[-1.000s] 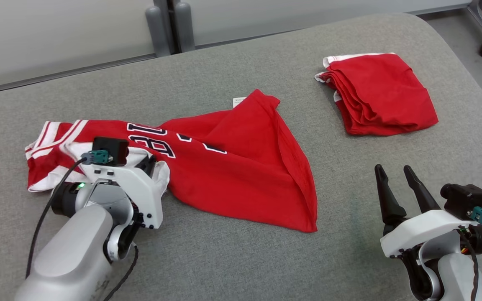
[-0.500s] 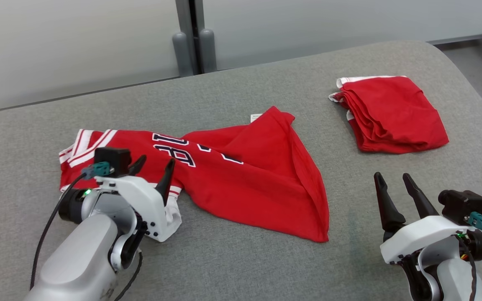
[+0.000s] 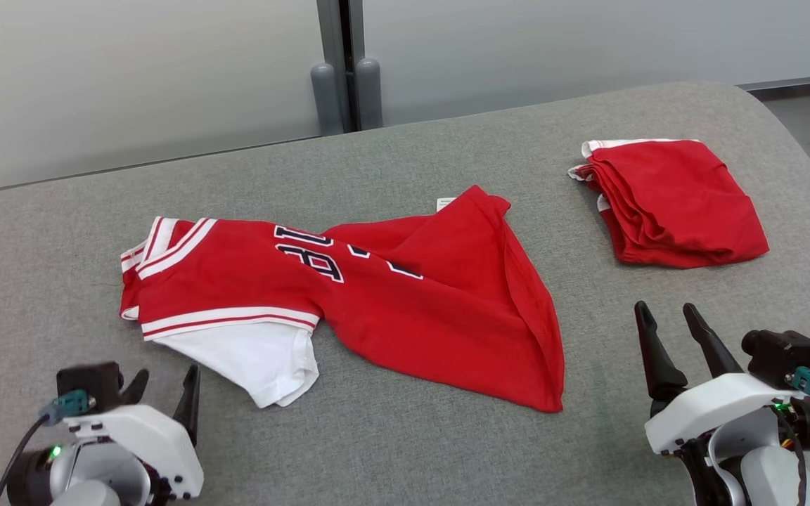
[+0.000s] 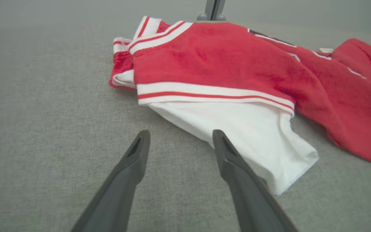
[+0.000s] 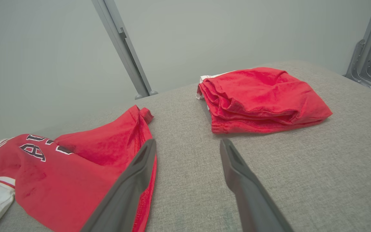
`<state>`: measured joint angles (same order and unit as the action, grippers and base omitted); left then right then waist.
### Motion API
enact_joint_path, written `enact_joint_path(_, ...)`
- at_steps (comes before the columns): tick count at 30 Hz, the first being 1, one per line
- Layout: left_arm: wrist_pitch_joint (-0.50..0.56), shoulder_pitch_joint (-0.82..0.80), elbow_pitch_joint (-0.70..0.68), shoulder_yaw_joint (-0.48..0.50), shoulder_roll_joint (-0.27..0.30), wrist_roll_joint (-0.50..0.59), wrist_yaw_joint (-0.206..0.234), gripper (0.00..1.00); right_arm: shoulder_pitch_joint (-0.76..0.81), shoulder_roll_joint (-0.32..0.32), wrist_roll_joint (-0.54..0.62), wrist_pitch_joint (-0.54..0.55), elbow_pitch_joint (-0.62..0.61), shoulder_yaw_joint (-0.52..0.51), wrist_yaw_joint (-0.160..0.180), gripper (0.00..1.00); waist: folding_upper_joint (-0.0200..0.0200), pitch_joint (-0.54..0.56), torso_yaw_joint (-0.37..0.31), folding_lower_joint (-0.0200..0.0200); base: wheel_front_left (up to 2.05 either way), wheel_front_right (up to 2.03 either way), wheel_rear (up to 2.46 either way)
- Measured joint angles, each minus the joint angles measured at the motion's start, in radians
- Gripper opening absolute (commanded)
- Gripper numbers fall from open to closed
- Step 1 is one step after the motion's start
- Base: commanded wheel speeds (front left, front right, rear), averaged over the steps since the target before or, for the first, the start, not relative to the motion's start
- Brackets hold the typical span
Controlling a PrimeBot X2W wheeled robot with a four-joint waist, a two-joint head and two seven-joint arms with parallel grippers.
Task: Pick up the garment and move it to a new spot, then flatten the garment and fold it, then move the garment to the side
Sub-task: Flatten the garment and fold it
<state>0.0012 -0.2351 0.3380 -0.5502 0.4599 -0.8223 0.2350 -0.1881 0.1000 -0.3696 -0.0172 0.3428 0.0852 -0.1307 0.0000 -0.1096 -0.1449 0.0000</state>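
Head view gives you the jersey [image 3: 349, 295] lying rumpled on the grey pad [image 3: 405, 457], striped collar end to the left. Its right half is doubled over into a red wedge, and a white sleeve [image 3: 257, 355] sticks out from its near edge. A folded red pile [image 3: 679, 204] sits well apart, beyond the jersey's right side. Your left gripper [image 3: 168, 376] hangs near the jersey's sleeve, on the near-left side of it, with its fingers spread wide, nothing between them and no cloth touched. Your right gripper [image 3: 665, 309] stands off the jersey's near-right corner, equally wide and empty. My reading is that the jersey is laid at its spot and flattening is the step in hand, with no fold begun. Next you need a pinch on each end of the jersey, the left at the sleeve or collar edge and the right at the wedge's corner. Then draw them apart so the doubled half opens out, and take care to catch only one layer at the wedge.
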Motion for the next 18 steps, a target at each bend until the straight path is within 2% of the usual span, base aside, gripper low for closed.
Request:
enact_joint_path(6, 0.035, 0.039, -0.013, -0.016, 0.006, -0.014, 0.017, 1.00, 0.000, 0.000, 0.000, 0.008, -0.006, 0.001, 0.000, 1.00, 0.0000, -0.006, 0.003, 0.0000, 0.00, 0.00, 0.00)
enact_joint_path(13, 0.033, -0.026, 0.049, -0.063, -0.039, 0.011, -0.029, 1.00, -0.016, 0.007, 0.000, 0.015, -0.016, 0.001, 0.000, 1.00, 0.0000, -0.030, -0.018, 0.0000, 0.00, 0.00, 0.00)
enact_joint_path(18, 0.023, -0.061, 0.031, -0.067, -0.051, 0.021, -0.033, 1.00, -0.016, 0.007, 0.001, 0.015, -0.016, -0.002, 0.000, 1.00, 0.0000, -0.034, -0.034, 0.0000, 0.00, 0.00, 0.00)
